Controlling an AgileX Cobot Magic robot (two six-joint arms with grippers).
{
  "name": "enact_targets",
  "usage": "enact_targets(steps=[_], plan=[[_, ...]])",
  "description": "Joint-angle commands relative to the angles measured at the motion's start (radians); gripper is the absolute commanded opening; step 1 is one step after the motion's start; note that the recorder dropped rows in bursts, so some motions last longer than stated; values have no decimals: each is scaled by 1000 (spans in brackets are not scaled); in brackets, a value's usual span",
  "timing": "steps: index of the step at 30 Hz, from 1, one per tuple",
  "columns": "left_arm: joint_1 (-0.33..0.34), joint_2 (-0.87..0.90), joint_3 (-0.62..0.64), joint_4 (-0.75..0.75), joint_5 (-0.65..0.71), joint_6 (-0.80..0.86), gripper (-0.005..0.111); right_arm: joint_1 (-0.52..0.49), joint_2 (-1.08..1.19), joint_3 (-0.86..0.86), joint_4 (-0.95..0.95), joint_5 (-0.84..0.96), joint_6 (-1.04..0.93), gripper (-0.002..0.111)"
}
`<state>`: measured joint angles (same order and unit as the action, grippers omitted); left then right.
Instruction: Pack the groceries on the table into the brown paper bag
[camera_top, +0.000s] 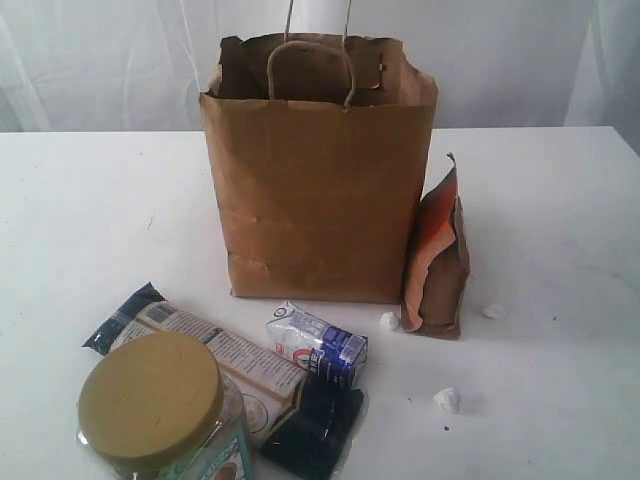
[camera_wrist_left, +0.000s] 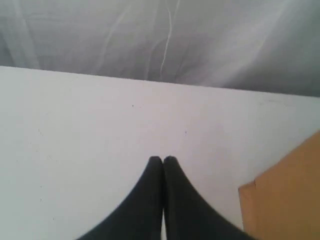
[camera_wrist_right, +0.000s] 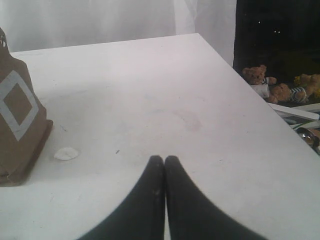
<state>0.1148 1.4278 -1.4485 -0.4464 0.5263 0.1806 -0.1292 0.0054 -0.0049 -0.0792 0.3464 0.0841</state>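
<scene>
The brown paper bag (camera_top: 318, 170) stands upright at the middle of the white table (camera_top: 560, 230), its mouth open. An orange-brown pouch (camera_top: 438, 262) leans against its right side and shows in the right wrist view too (camera_wrist_right: 20, 125). Near the front lie a big olive-lidded jar (camera_top: 155, 410), a long dark-blue packet (camera_top: 230, 375) and a small white-blue carton (camera_top: 318, 344) beside it. My left gripper (camera_wrist_left: 163, 159) is shut and empty over bare table, a corner of the bag (camera_wrist_left: 285, 195) beside it. My right gripper (camera_wrist_right: 164, 158) is shut and empty. Neither arm shows in the exterior view.
White crumbs lie on the table: one (camera_top: 389, 320) by the bag's corner, one (camera_top: 492, 311) right of the pouch, one (camera_top: 447, 399) nearer the front. The table's right edge (camera_wrist_right: 235, 70) drops off to a dark area with teddy bears (camera_wrist_right: 260, 80). White curtain hangs behind.
</scene>
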Motion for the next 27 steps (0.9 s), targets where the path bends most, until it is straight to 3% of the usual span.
enact_targets(steps=[1,5,8,10,12,13,15,17,22,27], plan=[[0,-150,179,-78,-3,132,0,0,-5,5,1,-3,-11,0],[0,-291,318,-88,-3,174,0,0,-5,5,1,-3,-11,0],[0,-341,346,-143,-19,193,0,0,-5,5,1,-3,-11,0],[0,-341,346,-189,-93,305,0,0,-5,5,1,-3,-11,0],[0,-341,346,-216,-330,347,0,0,-5,5,1,-3,-11,0],[0,-341,346,-243,-371,340,0,0,-5,5,1,-3,-11,0],[0,-339,346,-322,-320,334,0,0,-5,5,1,-3,-11,0],[-16,-337,368,-331,-175,359,0,0,-5,5,1,-3,-11,0],[-209,-370,509,-360,-114,750,0,0,-5,5,1,-3,-11,0],[-266,-423,572,-472,-42,971,0,0,-5,5,1,-3,-11,0]])
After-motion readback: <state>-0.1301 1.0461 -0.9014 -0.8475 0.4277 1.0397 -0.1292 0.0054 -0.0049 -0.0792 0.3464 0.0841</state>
